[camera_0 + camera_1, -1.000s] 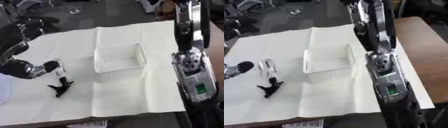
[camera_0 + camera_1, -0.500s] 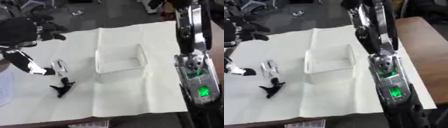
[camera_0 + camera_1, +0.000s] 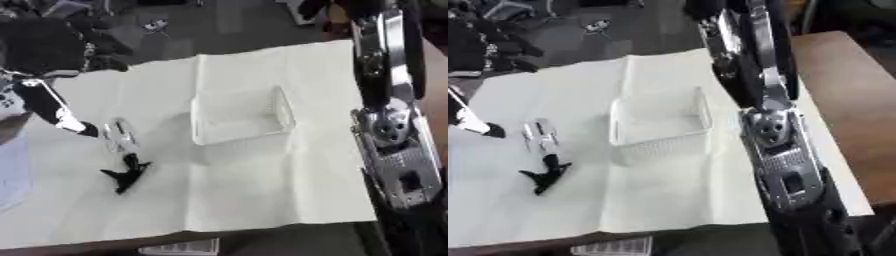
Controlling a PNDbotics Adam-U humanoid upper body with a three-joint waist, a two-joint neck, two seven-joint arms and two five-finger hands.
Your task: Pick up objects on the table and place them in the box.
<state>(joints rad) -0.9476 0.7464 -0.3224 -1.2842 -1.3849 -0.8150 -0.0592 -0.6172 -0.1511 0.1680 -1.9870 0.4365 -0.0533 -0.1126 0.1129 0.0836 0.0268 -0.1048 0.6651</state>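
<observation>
The surface (image 3: 262, 200) was covered by a pale cloth (image 3: 236, 90), with bare brown wood left showing along the right edge. The right arm (image 3: 772, 135) was seen as a long black and silver column down the right side of both views, over the right edge of the cloth; the right robot hand was not in view, so nothing can be said of its fingers. The left robot hand (image 3: 48, 45) was held high over the far left corner of the surface, a dark blurred mass whose fingers could not be told as apart or together; nothing could be made out in it. The box (image 3: 238, 116), a white open basket with perforated walls, was set near the middle of the cloth, and nothing was seen inside it. One object was left on the cloth near the left edge, well apart from the box: a clear, silvery spray bottle with a black trigger head toward the front edge. The task was judged barely begun: the bottle had not been picked up, and its placement remained to be done.
</observation>
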